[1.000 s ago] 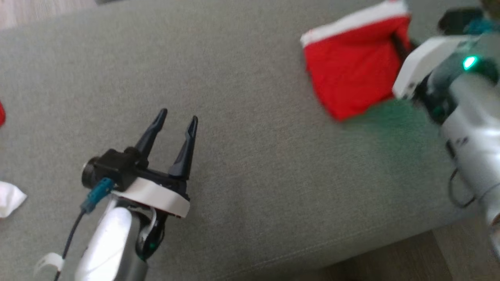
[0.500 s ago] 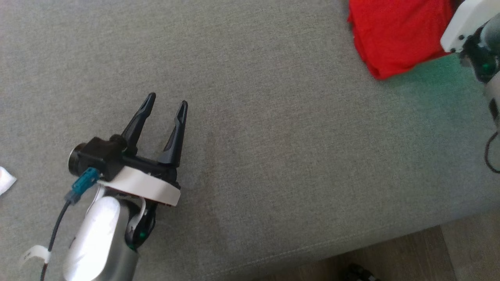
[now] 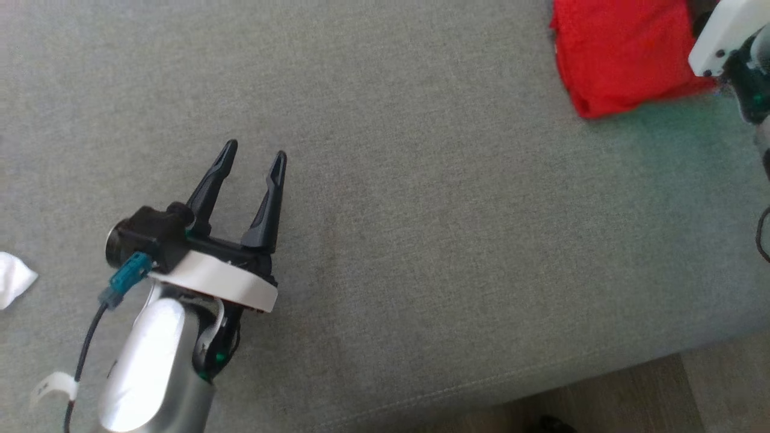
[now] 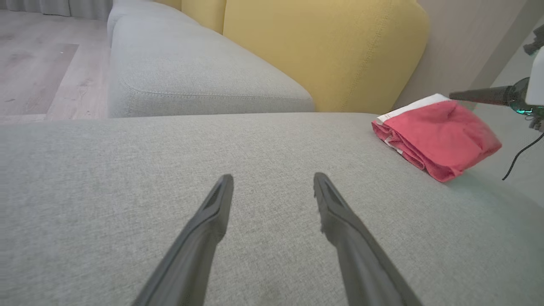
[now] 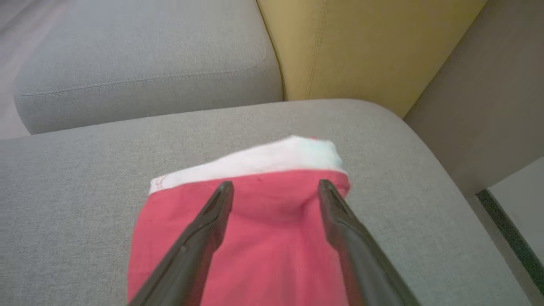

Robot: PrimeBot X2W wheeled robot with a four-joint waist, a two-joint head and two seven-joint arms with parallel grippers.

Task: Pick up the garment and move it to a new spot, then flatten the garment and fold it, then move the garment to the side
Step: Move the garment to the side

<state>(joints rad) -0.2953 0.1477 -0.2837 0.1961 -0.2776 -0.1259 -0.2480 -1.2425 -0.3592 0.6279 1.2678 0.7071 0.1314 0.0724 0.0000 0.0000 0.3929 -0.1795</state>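
Observation:
The garment [image 3: 619,54] is a folded red cloth with a white band, lying at the far right of the grey sofa seat [image 3: 421,240]. In the right wrist view my right gripper [image 5: 276,183] is open just over the garment [image 5: 272,229], one finger on each side of its middle and nothing between them. The right wrist [image 3: 722,36] sits at the garment's right edge. My left gripper [image 3: 255,150] is open and empty over the bare seat, well to the left of the garment [image 4: 437,136]. The left wrist view shows my left gripper [image 4: 273,176] and a right finger [image 4: 480,95] above the cloth.
A yellow back cushion [image 4: 323,51] stands behind the seat, with a second grey seat cushion [image 4: 191,72] beside it. A white cloth [image 3: 15,285] lies at the left edge of the head view. The seat's front edge drops to wooden floor [image 3: 631,397].
The head camera has shifted, so the garment now shows higher and further right. The right gripper has opened over the garment, which lies on the seat. The left gripper has stayed open.

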